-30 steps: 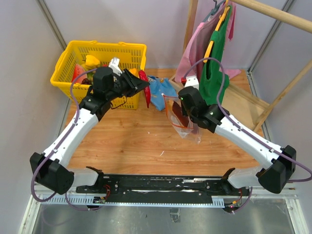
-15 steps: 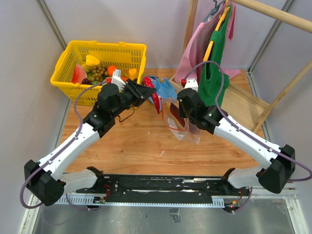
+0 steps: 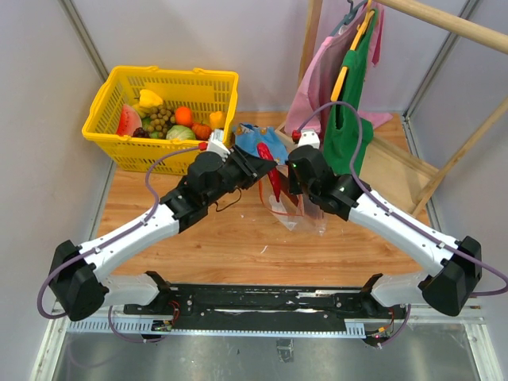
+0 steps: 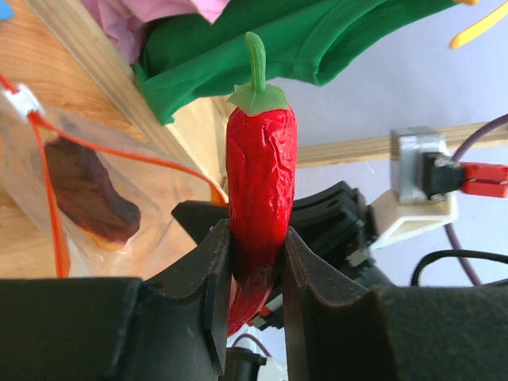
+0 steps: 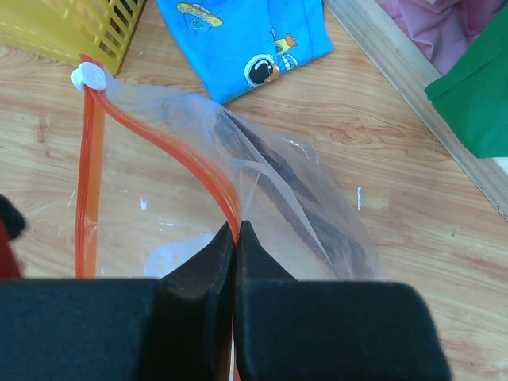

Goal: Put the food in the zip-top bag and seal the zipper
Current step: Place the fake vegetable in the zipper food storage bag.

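My left gripper [image 3: 268,170] is shut on a red toy chili pepper [image 4: 260,159] with a green stem and holds it in the air right beside the clear zip-top bag [image 3: 305,214]. My right gripper [image 5: 236,230] is shut on the bag's red-orange zipper [image 5: 159,131] and holds the mouth up and open. A long dark red slice [image 4: 87,198] lies inside the bag. The zipper's white slider [image 5: 85,77] sits at the far end of the strip. Lemon, peach and mango are not clearly seen.
A yellow mesh basket [image 3: 111,95] with several toy fruits stands at the back left. A blue pouch [image 3: 258,143] lies behind the bag. Green and pink clothes [image 3: 349,87] hang on a wooden rack at the back right.
My left arm has swung right from the basket to the bag's mouth, carrying the red chili. The right gripper has kept hold of the zipper, almost still.
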